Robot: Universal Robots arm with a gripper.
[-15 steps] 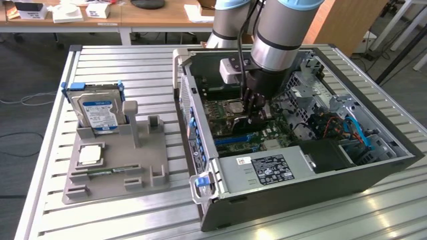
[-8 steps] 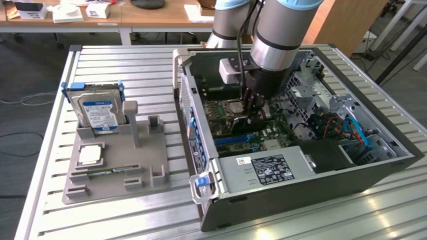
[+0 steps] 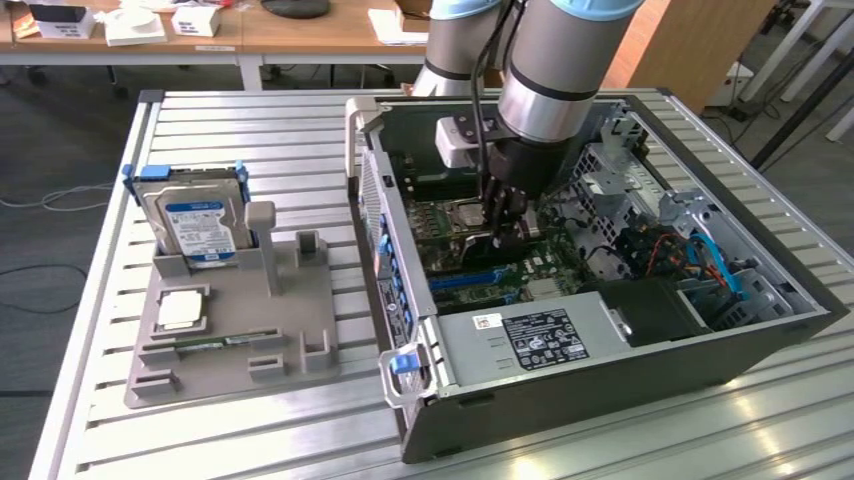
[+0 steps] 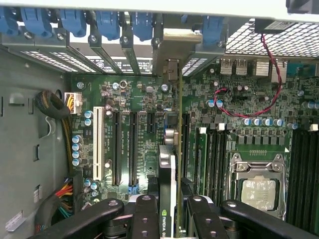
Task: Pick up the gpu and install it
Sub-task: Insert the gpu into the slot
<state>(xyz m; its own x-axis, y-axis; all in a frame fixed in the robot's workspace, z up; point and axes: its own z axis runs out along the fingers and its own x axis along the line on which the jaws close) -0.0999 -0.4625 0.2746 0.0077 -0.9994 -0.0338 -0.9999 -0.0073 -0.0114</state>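
Note:
My gripper (image 3: 513, 222) reaches down into the open computer case (image 3: 400, 300), over the motherboard (image 3: 461, 245). In the wrist view the gpu (image 4: 168, 164) stands edge-on between my two black fingers (image 4: 145, 214), a thin card with a green logo near the grip. Its silvery bracket end (image 4: 169, 55) reaches the rear slot openings of the case. The card lines up along the long expansion slots (image 4: 133, 144) on the green motherboard (image 4: 144, 99). The gripper (image 4: 172, 216) is shut on the card. I cannot tell whether the card's edge sits in a slot.
Beside the case, on the exterior view's left, a grey parts holder (image 3: 234, 330) carries a silver hard drive (image 3: 200, 220) and a slim memory stick (image 3: 220, 343). Inside the case are the processor socket (image 4: 258, 189), cable bundles (image 4: 55, 107), blue slot latches (image 4: 75, 22) and a power supply (image 3: 534, 340).

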